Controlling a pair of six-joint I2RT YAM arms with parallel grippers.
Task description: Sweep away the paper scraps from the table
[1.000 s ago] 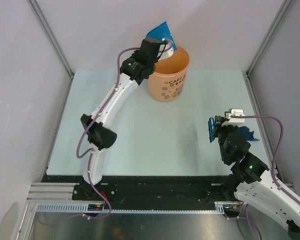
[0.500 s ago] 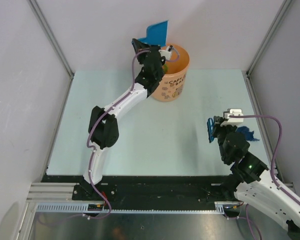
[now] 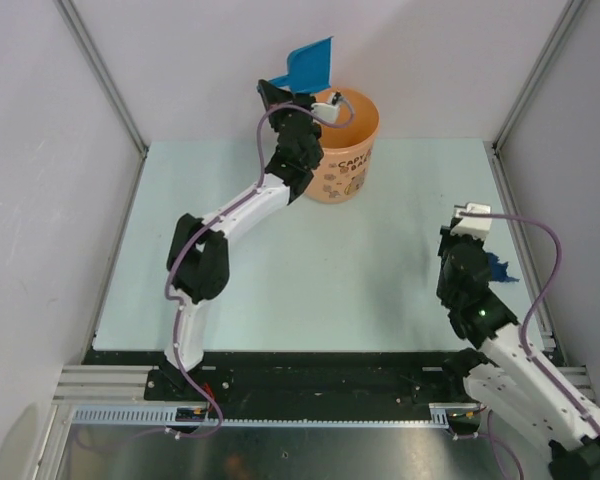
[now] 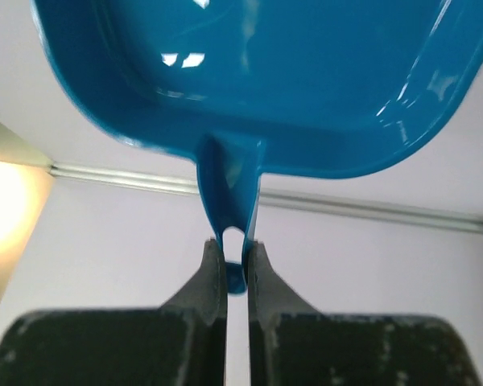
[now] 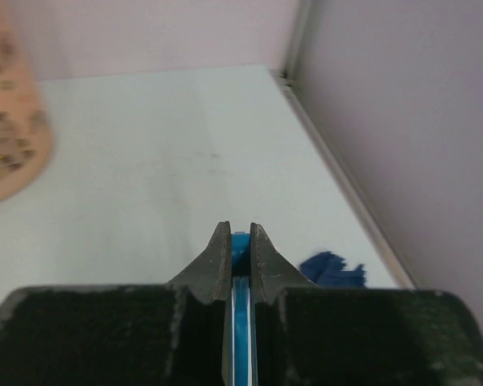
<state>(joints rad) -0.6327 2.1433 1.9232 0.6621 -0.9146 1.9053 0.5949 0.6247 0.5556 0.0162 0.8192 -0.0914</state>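
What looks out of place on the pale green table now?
One crumpled dark blue paper scrap lies unswept on the pale green table near its right edge, while the blue plastic dustpan is raised near the orange bucket.

An orange bucket (image 3: 342, 170) with brown print stands upright. A blue dustpan (image 3: 310, 62) hangs tilted in the air, above and just left of the bucket's rim, before the grey back wall (image 3: 180, 60). Well right of the bucket, only a thin edge of a blue brush (image 5: 241, 322) shows.
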